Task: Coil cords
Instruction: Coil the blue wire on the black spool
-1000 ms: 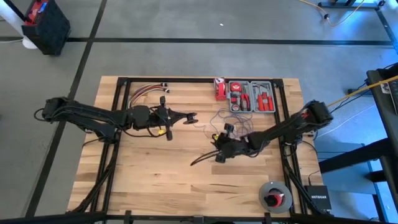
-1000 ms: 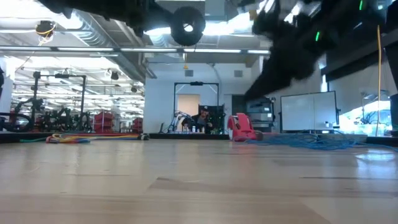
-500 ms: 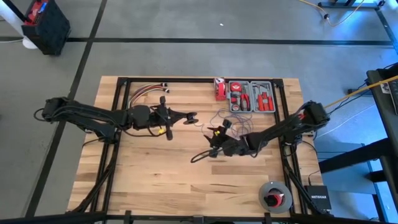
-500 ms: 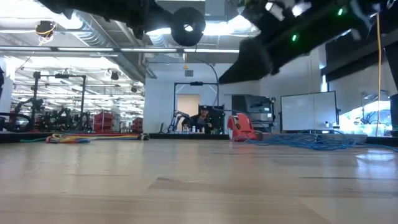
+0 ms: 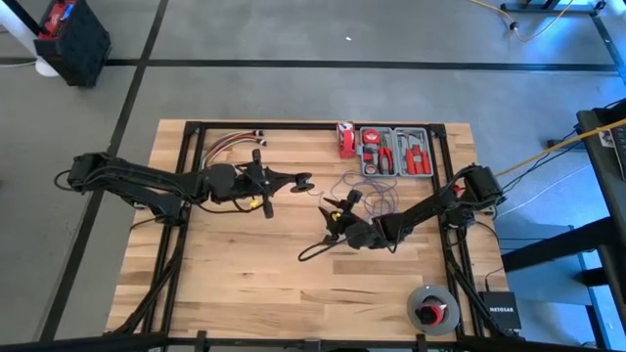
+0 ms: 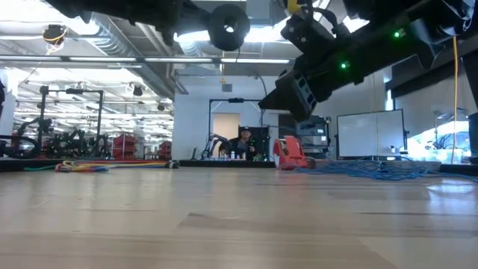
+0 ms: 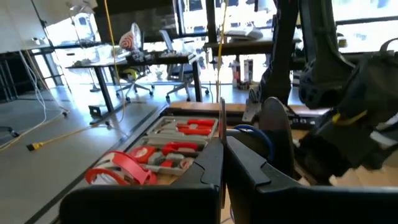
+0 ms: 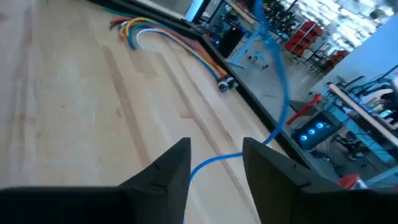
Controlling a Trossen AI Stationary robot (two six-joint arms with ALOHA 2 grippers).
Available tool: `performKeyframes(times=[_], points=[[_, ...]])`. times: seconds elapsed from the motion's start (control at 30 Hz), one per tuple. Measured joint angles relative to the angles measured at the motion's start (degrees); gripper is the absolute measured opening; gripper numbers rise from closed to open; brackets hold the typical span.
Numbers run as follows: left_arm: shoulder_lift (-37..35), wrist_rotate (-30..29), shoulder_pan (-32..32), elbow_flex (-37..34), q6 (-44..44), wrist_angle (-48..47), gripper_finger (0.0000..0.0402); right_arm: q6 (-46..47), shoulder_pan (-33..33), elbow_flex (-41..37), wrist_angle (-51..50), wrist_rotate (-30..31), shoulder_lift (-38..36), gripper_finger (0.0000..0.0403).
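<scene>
In the high view the thin blue-violet cords (image 5: 354,188) lie loosely at centre frame on the wooden desk (image 5: 245,274), the closed left end effector (image 5: 301,181) beside them; the right wrist view shows the open right end effector (image 8: 216,163) straddling a strand.

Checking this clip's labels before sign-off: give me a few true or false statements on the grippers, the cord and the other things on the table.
1. The right gripper is open, with the blue cord running between its fingers. True.
2. The left gripper is wide open. False: its fingers are shut together.
3. The tool case lies at the table's far edge, next to a red tape measure. True.
4. The bundle of red, yellow and white wires lies under the right gripper. False: it lies at the far edge on the left arm's side.
5. The blue cord is neatly coiled. False: it lies in loose loops near the tool case.
</scene>
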Motion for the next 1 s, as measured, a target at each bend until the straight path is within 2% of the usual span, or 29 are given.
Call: performKeyframes(times=[0.1,0.17,0.3,0.43,0.6,0.67,0.83,0.9,1.0], points=[[-0.09,0.02,0.04,0.00,0.67,-0.56,0.0001,-2.05,0.88,1.23,-1.20,2.57,-0.73,0.0139],[-0.38,0.02,0.09,0.00,0.78,-0.57,0.0001,-1.93,1.57,2.67,-4.40,2.03,-2.52,0.0138],[-0.89,0.00,0.09,0.00,0.82,-0.95,0.0001,2.77,1.51,4.22,-13.53,-3.78,-6.66,0.0138],[-1.10,0.01,0.09,0.00,0.80,-1.12,0.0001,10.45,-1.27,4.09,-21.68,-8.80,-8.46,0.0138],[-1.10,0.00,0.09,0.00,0.71,-1.18,0.0001,16.19,-4.26,4.07,-24.61,-18.41,-7.37,0.0138],[-1.10,0.00,0.09,0.00,0.66,-1.22,0.0001,16.19,-4.58,4.06,-24.95,-17.86,-6.54,0.0138],[-1.10,0.00,0.06,0.02,0.51,-1.50,0.0001,14.74,-4.49,4.07,-24.64,-6.95,-6.54,0.0138],[-1.10,0.00,0.00,0.02,0.52,-1.38,0.0001,14.78,-5.66,4.07,-23.99,-7.53,-6.53,0.0138],[-1.10,0.02,0.00,0.02,0.54,-1.32,0.0001,15.04,-8.31,4.07,-22.70,-12.10,-5.64,0.0138]])
